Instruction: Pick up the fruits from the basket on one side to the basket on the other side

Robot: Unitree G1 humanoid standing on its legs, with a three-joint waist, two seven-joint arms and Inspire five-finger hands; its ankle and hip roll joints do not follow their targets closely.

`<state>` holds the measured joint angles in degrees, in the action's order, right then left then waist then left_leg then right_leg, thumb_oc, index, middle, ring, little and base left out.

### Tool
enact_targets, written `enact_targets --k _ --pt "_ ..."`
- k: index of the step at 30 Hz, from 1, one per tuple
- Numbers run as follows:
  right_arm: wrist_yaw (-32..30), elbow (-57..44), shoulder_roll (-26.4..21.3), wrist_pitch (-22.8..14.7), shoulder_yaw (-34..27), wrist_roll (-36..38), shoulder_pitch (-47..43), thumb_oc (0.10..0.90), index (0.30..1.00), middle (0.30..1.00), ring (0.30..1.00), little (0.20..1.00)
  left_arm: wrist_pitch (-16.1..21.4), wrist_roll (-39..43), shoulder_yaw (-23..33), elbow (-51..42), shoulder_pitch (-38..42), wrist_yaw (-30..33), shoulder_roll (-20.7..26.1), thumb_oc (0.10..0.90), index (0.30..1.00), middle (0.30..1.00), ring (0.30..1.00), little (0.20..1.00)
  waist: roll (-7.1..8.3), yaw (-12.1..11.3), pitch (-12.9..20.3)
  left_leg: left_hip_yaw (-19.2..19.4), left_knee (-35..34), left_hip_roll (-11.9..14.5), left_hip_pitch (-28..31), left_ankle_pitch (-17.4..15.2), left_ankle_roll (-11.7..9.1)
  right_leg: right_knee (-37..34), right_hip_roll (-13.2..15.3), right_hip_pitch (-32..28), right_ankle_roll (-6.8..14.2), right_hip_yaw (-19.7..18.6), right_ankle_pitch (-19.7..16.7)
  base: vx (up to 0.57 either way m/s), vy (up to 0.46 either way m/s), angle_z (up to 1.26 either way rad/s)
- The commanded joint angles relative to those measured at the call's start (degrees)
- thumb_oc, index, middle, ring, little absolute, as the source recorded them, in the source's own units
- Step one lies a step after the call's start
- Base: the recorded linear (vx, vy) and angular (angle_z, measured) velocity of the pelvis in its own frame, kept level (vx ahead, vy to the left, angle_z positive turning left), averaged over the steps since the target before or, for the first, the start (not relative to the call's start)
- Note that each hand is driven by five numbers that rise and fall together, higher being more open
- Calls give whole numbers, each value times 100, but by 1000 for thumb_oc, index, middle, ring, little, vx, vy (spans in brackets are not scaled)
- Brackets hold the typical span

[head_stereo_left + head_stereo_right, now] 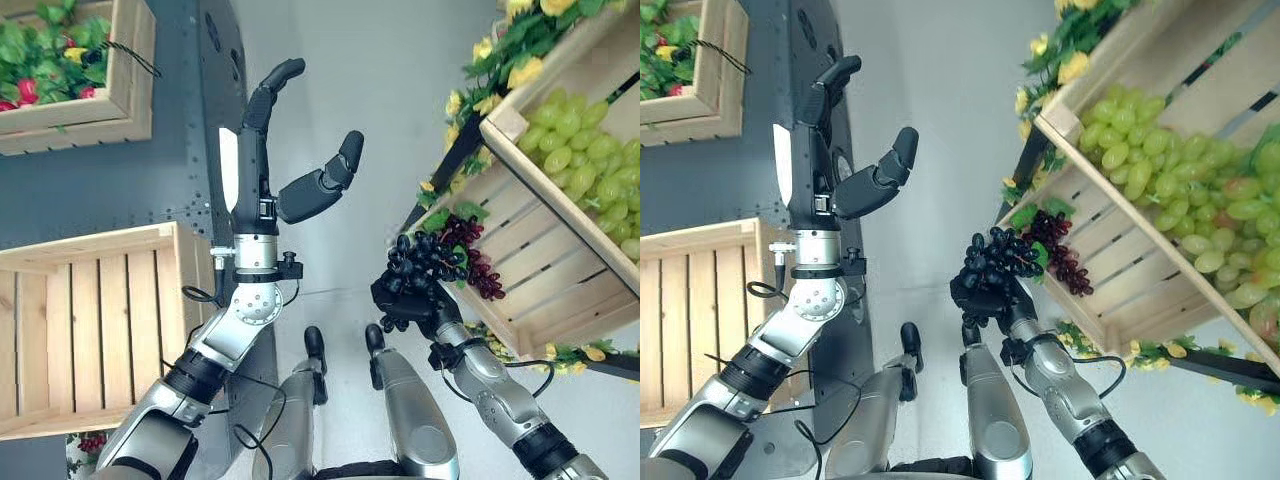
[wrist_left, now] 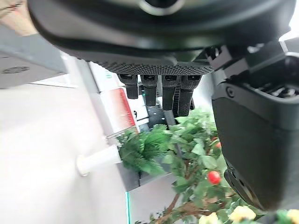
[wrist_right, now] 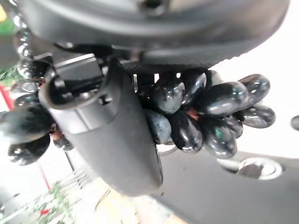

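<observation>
Right hand gripping black grapes beside the fruit crate

The right hand [image 1: 408, 298] is curling its fingers around a bunch of black grapes [image 1: 425, 256], the bunch lying lengthwise toward the wooden crate [image 1: 520, 285], where red grapes [image 1: 478, 262] are sitting just beside it. Green grapes [image 1: 585, 165] are filling the crate above. The left hand [image 1: 262, 165] is hanging spread wide, holding nothing, beside an empty crate [image 1: 90, 325].
</observation>
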<state>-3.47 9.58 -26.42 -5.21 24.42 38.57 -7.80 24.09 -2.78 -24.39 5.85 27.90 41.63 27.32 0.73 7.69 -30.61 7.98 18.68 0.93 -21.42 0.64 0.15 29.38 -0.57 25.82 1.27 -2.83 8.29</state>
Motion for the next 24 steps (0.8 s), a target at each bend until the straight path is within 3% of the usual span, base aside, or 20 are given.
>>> enact_targets --k 1,9,12,17,24 --pt "185 -824 116 -1049 -359 -252 -423 400 300 300 300 300 626 -525 73 -319 730 406 -103 800 900 900 900 900 125 94 82 -157 1108 -313 -348 -943 1 -228 -72 -105 27 437 -203 5 -81 -3" --pt "-131 -566 325 -1531 -788 108 -762 400 300 300 300 300 452 -660 109 -79 922 504 -213 800 900 900 900 900 121 91 82 -111 1665 -301 -1244 -1063 -18 299 -114 683 -21 502 -52 32 -68 -4" --pt "-173 -533 440 -1577 -1035 590 -875 400 300 300 300 300 384 -788 102 -28 1001 616 -169 800 900 900 900 900 103 100 82 -96 1824 -322 -1468 -1096 -22 488 -118 913 -7 508 -16 54 -47 1" --pt "-473 -398 474 -1558 -1298 581 -995 400 300 300 300 300 290 -614 108 -3 1119 431 -155 800 900 900 900 900 108 104 82 -58 2016 -308 -1694 -1150 -30 645 -93 1118 12 541 11 40 -61 4" --pt "-758 41 309 -1652 -1719 1150 -1278 400 300 300 300 300 222 -365 73 116 1229 153 -24 800 900 900 900 900 151 38 82 -47 2218 -307 -1859 -1321 -8 798 -70 1269 34 607 39 31 -70 0"
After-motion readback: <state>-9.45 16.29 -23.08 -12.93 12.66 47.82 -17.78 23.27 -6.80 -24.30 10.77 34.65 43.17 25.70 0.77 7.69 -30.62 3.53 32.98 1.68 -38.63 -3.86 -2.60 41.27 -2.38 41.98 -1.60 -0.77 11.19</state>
